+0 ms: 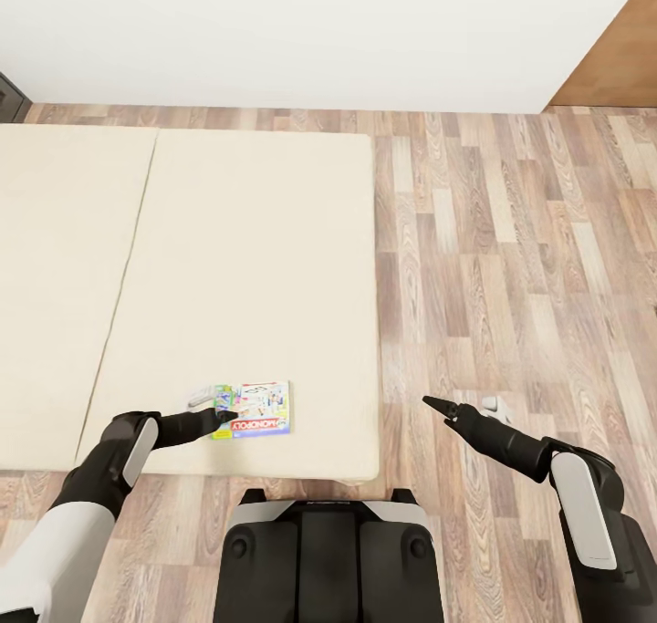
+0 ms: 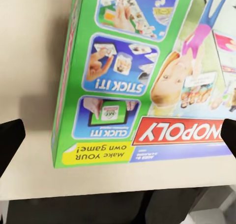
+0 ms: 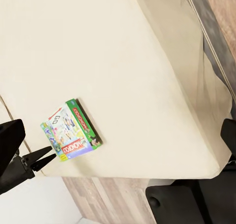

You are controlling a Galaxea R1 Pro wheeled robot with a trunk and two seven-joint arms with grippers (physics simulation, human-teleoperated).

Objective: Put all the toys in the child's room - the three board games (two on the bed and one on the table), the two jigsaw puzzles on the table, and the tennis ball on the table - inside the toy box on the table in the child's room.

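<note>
1 board game (image 1: 255, 410) on the bed (image 1: 237, 267) is being reached; the released left claw (image 1: 225, 415) must be clenched on it.

We are reading the Monopoly box (image 1: 254, 410) lying on the bed (image 1: 265, 267), and its red band is showing "MONOPOLY" upside down to us in the head view. Up close in the left wrist view, the box (image 2: 142, 76) is showing that band cut to "NOPOLY", and beneath it a line of small print is staying too fine for us to read. The blue panels are carrying "STICK IT!" and "CLICK IT!", and the yellow corner is saying "make YOUR own game!". From the right wrist view the box (image 3: 73, 130) is giving us "MONOPOLY" again, small.
</note>
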